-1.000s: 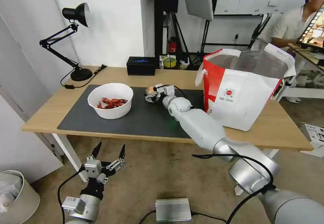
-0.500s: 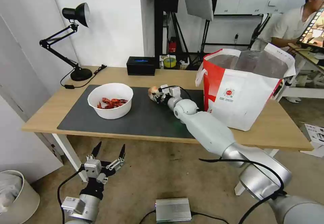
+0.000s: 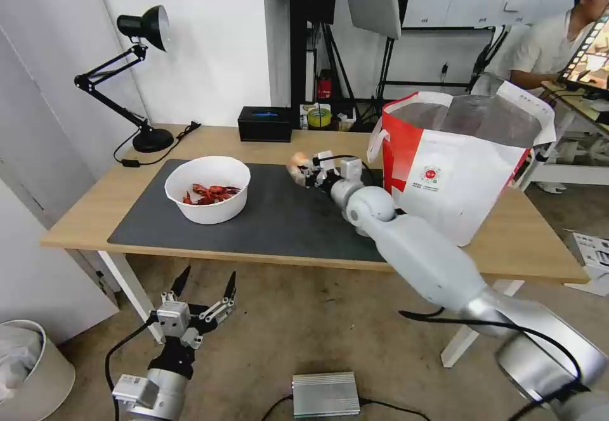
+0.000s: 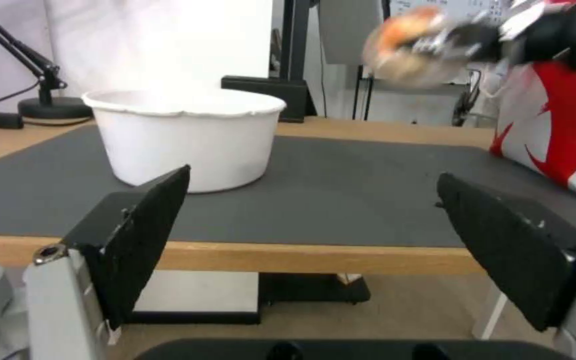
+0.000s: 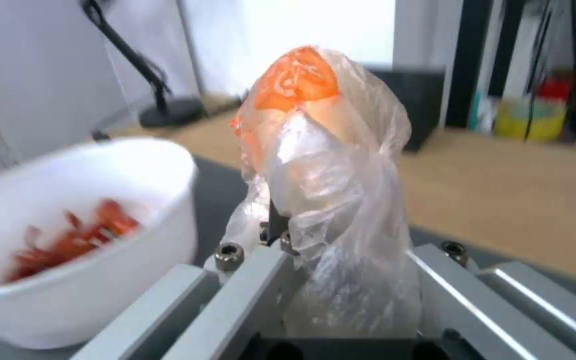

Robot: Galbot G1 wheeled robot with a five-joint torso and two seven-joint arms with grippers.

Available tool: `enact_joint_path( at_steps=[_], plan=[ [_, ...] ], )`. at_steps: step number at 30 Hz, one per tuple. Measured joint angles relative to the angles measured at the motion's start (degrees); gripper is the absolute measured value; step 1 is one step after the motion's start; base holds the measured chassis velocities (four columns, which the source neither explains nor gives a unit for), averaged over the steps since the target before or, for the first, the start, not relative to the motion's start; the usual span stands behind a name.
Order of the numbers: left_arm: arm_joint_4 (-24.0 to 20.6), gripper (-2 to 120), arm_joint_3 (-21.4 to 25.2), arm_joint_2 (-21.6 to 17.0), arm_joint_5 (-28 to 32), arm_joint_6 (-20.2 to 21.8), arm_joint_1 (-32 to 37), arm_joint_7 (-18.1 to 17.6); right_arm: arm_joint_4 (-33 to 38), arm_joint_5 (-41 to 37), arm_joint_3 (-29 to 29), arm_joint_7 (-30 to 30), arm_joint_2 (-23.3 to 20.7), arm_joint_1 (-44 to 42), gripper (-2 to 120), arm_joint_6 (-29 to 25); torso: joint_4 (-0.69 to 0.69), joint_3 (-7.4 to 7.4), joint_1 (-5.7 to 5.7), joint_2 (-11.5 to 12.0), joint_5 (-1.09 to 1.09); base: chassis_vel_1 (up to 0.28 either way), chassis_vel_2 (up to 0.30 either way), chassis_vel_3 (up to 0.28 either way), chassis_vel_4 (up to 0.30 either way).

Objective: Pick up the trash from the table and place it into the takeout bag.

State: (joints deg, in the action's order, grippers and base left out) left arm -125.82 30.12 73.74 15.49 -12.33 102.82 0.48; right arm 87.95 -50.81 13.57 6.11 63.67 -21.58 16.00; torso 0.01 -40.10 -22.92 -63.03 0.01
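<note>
My right gripper (image 3: 303,172) is pinching the small knotted clear plastic bag with orange stuff inside (image 3: 297,165). I have it lifted above the far part of the big dark grey mat (image 3: 273,218) on the light wooden table (image 3: 539,243). It is just left of the big white takeout bag with red sides and a shiny silver inside (image 3: 457,174).

The little bag is thin and slippery. In the right wrist view most of it (image 5: 328,165) sticks out past the fingers, so I think it could slide out if I swing my arm fast. Then it would drop on the mat.

The takeout bag is tall and soft. If I come in too low, I might bump its rim and push it over.

The white round bowl of red crayfish shells (image 3: 208,188) sits on the left of the mat, well away from my arm.

My left gripper (image 3: 202,304) hangs low in front of the table, fingers spread wide and holding nothing.
</note>
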Motion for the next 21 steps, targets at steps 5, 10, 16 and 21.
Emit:
enact_joint_path(
  at_steps=[5, 10, 16, 21],
  plan=[
    [-0.9, 100, 0.0, 1.0, -0.8, -0.3, 0.8, 0.0, 15.5, 1.3, -7.4, 5.9, -6.3, -6.3, 2, 0.8, -0.01, 0.0, 0.0, 0.0, 0.0, 0.0, 0.0, 0.0, 0.0],
    [-2.1, 100, 0.3, 1.9, -1.7, -0.5, 1.7, 0.1, 26.1, 1.0, -14.6, 8.8, -13.6, -12.5, 2, 1.9, -0.03, 0.01, 0.01, 0.0, 0.01, 0.0, 0.0, 0.0, 0.0],
    [-2.8, 100, 0.4, 2.5, -2.4, -0.5, 2.0, 0.1, 32.3, -0.6, -20.5, 11.7, -20.5, -15.7, 2, 4.0, -0.02, 0.01, 0.01, 0.0, 0.0, 0.0, 0.0, 0.0, 0.0],
    [-2.6, 100, 0.1, 2.7, -2.9, -0.8, 2.3, 0.1, 30.9, -2.0, -23.8, 13.7, -23.3, -14.4, 2, 4.7, -0.02, 0.0, 0.01, 0.0, 0.0, 0.0, 0.0, 0.0, 0.0]
  ],
)
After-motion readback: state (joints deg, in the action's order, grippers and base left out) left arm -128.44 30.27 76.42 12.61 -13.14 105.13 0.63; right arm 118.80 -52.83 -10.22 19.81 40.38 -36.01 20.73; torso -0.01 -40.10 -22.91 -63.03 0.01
